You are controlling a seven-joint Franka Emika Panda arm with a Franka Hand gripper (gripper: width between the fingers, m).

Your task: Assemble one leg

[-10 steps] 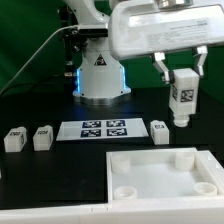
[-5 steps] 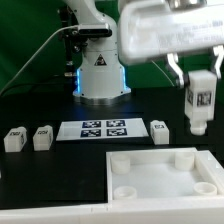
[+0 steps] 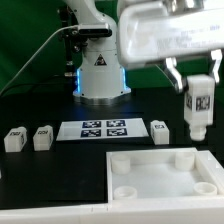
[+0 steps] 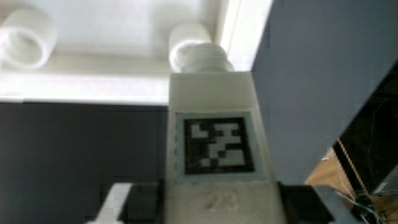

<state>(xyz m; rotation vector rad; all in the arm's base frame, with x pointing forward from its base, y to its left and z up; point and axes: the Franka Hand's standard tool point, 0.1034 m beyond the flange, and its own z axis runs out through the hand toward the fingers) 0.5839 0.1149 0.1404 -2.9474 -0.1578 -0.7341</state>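
My gripper (image 3: 199, 88) is shut on a white leg (image 3: 198, 110) with a black-and-white tag on its face. It holds the leg upright in the air above the far right corner of the white tabletop panel (image 3: 165, 172). In the wrist view the leg (image 4: 217, 120) runs out from between the two fingers (image 4: 169, 200) toward a round corner socket (image 4: 199, 45) of the panel. Three more white legs lie on the table: two at the exterior view's left (image 3: 14, 139) (image 3: 43, 137) and one (image 3: 160, 131) beside the marker board.
The marker board (image 3: 105, 129) lies flat behind the panel. The robot base (image 3: 98, 70) stands at the back. A second round socket (image 4: 27, 42) shows in the wrist view. The panel's front sockets (image 3: 126, 187) lie near the table's front edge.
The gripper has carried the leg toward the exterior view's right and slightly down, from beside the marker board to above the panel's far right corner. In the last half second it barely moved.
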